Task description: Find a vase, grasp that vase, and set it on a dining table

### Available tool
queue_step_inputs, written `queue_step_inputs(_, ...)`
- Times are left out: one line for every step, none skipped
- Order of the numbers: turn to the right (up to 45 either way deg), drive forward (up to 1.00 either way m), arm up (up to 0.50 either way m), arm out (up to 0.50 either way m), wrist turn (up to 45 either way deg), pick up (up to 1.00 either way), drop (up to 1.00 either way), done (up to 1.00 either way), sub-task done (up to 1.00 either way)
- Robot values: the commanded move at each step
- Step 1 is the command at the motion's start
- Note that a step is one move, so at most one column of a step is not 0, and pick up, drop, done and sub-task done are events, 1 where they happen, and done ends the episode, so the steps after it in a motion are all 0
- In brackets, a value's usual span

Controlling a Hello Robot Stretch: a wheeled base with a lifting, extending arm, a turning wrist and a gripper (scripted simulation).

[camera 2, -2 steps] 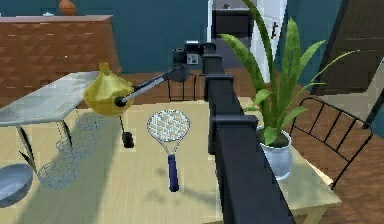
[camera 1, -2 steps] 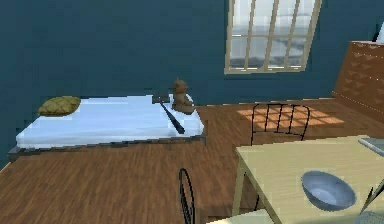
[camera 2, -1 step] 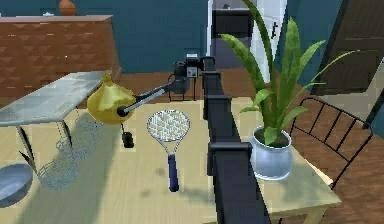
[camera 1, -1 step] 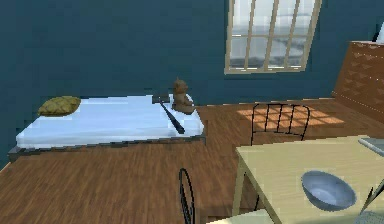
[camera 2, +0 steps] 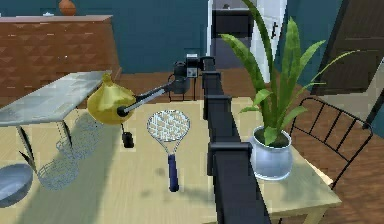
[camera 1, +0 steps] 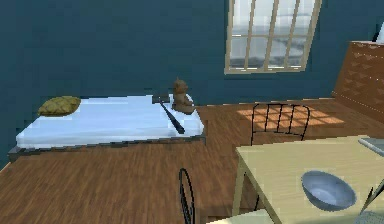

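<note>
We find the fingers reaching out from the arm toward the left, over the desk. The yellow vase hangs tilted at their tip. It appears clear of the desktop, so we record it as held. How the fingers are set on it we cannot tell.

We judge the vase is carried above the desk because a spot is being sought for setting it down. On that reading the finding and grasping are done and only the placement remains.

Just beneath the vase a small dark object stands on the desk, and a mesh item lies toward the desk's left edge in the arm side view. A racket lies flat near the middle, beside the arm. We consider these three the main obstacles, since lowering straight down risks meeting the dark object.

A plant in a white pot stands by the desk's right edge, beyond the arm and well apart from the vase. A grey bowl sits at the near left corner. A grey table-like stand is at the desk's left side, left of the vase.
</note>
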Motion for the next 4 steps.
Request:
queue_step_inputs(0.0, 0.00, 0.00, 0.00, 0.0, 0.00, 1.00, 0.00, 0.00)
queue_step_inputs(0.0, 0.00, 0.04, 0.00, 0.0, 0.00, 0.00, 0.00, 0.00)
queue_step_inputs(0.0, 0.00, 0.00, -0.08, 0.0, 0.00, 0.00, 0.00, 0.00)
queue_step_inputs(0.0, 0.00, 0.00, 0.00, 0.0, 0.00, 0.00, 1.00, 0.00)
